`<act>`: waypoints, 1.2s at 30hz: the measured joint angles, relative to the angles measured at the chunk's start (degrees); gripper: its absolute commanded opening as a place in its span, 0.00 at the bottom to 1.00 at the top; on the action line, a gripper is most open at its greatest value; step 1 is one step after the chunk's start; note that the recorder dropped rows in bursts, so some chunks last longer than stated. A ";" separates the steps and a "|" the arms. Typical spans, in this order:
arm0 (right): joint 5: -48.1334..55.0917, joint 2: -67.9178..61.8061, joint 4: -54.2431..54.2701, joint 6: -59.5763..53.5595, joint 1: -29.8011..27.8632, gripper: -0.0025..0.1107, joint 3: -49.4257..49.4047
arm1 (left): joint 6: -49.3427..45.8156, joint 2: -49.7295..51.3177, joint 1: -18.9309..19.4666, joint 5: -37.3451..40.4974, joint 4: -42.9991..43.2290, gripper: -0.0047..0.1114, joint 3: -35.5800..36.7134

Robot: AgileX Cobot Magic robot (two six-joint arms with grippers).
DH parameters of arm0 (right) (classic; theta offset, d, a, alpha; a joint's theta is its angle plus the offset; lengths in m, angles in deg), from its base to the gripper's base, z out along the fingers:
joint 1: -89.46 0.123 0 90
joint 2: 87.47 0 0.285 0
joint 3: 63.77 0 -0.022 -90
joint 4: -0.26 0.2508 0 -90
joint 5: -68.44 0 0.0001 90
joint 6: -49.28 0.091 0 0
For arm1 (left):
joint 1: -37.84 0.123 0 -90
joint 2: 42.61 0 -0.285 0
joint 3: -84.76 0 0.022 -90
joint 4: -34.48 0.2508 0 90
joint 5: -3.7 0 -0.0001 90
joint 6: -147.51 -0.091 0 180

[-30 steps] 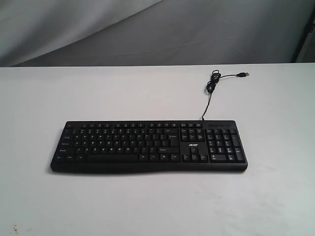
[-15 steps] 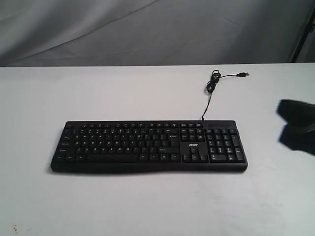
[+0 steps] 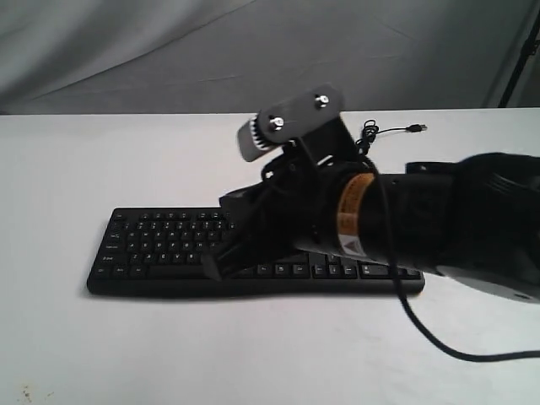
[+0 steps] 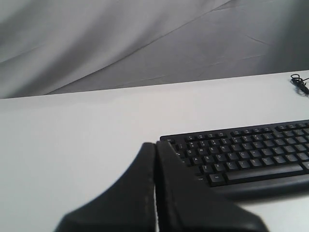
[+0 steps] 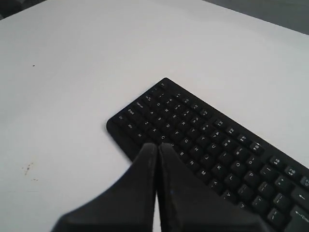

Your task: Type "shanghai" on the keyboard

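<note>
The black keyboard lies across the middle of the white table. Its right half is hidden behind my right arm, which reaches in from the right. My right gripper is shut with nothing in it, and its tip hangs over the keyboard's front rows near the space bar. Whether it touches a key cannot be told. In the right wrist view the shut right gripper points at the lower letter rows of the keyboard. My left gripper is also shut and empty, just off the left end of the keyboard.
The thin black cable coils behind the keyboard and ends in a USB plug at the back right. The cable also shows in the left wrist view. A grey cloth hangs behind the table.
My right arm has swept in from the right edge to above the keyboard and now covers its right half. The keyboard has not moved.
</note>
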 measured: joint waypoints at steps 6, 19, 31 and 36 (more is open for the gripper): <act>11.43 -4.28 5.49 -10.29 1.83 0.02 8.31 | 0.00 0.00 0.00 0.00 0.00 0.04 0.00; 25.45 -22.12 31.12 -43.69 2.05 0.02 32.02 | 0.00 0.00 0.00 0.00 0.00 0.04 0.00; 25.68 -40.63 32.71 -44.37 2.65 0.02 44.54 | 0.00 0.00 0.00 0.00 0.00 0.04 0.00; 25.68 -43.89 33.42 -44.47 2.65 0.02 48.54 | 0.00 0.00 0.00 0.00 0.00 0.04 0.00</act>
